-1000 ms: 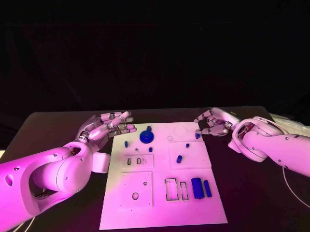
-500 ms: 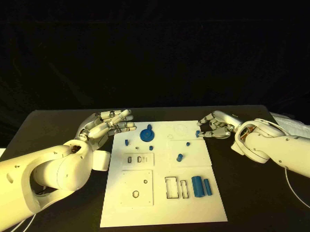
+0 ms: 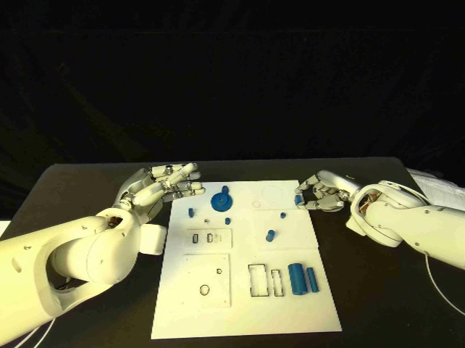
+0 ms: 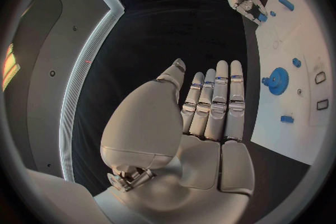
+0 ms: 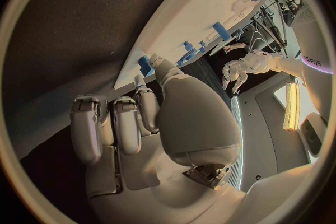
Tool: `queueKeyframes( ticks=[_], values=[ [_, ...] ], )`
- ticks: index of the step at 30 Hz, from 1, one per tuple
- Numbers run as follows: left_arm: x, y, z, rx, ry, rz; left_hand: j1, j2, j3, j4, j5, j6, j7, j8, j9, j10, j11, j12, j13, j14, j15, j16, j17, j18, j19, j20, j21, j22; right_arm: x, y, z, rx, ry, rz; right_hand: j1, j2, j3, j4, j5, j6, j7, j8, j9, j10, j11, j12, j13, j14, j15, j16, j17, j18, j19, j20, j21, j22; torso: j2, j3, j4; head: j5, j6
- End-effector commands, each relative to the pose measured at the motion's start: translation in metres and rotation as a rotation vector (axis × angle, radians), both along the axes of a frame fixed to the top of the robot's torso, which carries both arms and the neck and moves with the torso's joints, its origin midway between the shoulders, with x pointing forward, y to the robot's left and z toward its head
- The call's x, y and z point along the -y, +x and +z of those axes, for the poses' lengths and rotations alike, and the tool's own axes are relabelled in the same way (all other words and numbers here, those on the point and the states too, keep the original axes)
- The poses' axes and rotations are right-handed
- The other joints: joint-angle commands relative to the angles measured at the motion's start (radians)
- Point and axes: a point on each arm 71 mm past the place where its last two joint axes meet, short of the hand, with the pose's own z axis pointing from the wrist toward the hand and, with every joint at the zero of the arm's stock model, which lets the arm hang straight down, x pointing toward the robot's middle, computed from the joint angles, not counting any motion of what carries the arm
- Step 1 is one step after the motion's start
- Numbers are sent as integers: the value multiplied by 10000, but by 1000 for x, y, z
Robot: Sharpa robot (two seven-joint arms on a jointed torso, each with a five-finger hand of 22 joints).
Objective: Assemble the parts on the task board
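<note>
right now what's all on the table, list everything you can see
table: one, black, under everything
task board: one, white, middle of the table
gear: one, blue, far part of the board, left of centre
small parts: four, blue, scattered on the board's far half
cylinders: two, blue, side by side at the board's near right
edge part: one, blue, at the board's far right edge
left robot hand: one, silver, fingers apart and holding nothing, beside the board's far left corner
right robot hand: one, silver, fingertips at the edge part; whether it grips it cannot be told
</note>
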Motion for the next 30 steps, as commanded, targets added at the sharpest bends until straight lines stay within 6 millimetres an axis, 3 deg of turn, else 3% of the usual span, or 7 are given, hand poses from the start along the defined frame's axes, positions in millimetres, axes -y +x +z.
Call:
queueKeyframes(
  ticks=[1, 8, 14, 30],
  values=[
    [2, -1, 1, 60, -125, -179, 13, 117, 10, -57, -8, 37, -23, -37, 0, 75, -19, -51, -9, 55, -7, -43, 10, 124, 86, -10, -49, -15, -2, 0, -3, -123, -148, 181, 10, 70, -40, -26, -6, 102, -19, 24, 15, 11, -14, 65, 698, 886, 3, 57, 1969, -115, 363, 9, 52, 1181, 1, 2, -2, 7, -7],
    [2, -1, 1, 57, -124, -181, 13, 117, 10, -57, -8, 37, -23, -37, 0, 75, -19, -51, -9, 55, -7, -43, 10, 124, 86, -10, -49, -15, -3, 1, -4, -154, -167, 139, 50, 326, 68, -46, -162, 337, -52, 96, 39, 57, -48, 122, 754, 886, -21, 57, 1973, -115, 363, -8, 57, 1190, -7, -2, -1, 9, -24],
    [2, -1, 1, 54, -125, -186, 19, 139, 9, -83, -9, 55, -28, -40, 2, 98, -26, -61, -11, 69, -14, -54, 28, 125, 103, -16, -56, -22, -5, 2, -6, -205, -173, 180, 160, 604, 310, -128, -568, 690, -138, 188, 64, 89, -120, 164, 804, 887, -77, 57, 1979, -116, 364, -51, 60, 1198, -5, 4, 1, 11, -29],
    [2, -1, 1, 48, -119, -181, 19, 139, 9, -83, -9, 55, -28, -40, 2, 98, -26, -61, -11, 69, -14, -54, 28, 125, 103, -16, -56, -22, -9, 4, -1, 365, -10, -30, 304, 1112, 857, -370, -911, 1859, -608, 677, 246, 165, -507, 211, 884, 899, -398, 72, 2032, -120, 378, -329, 71, 1233, -12, 5, 3, 4, -74]
  ],
)
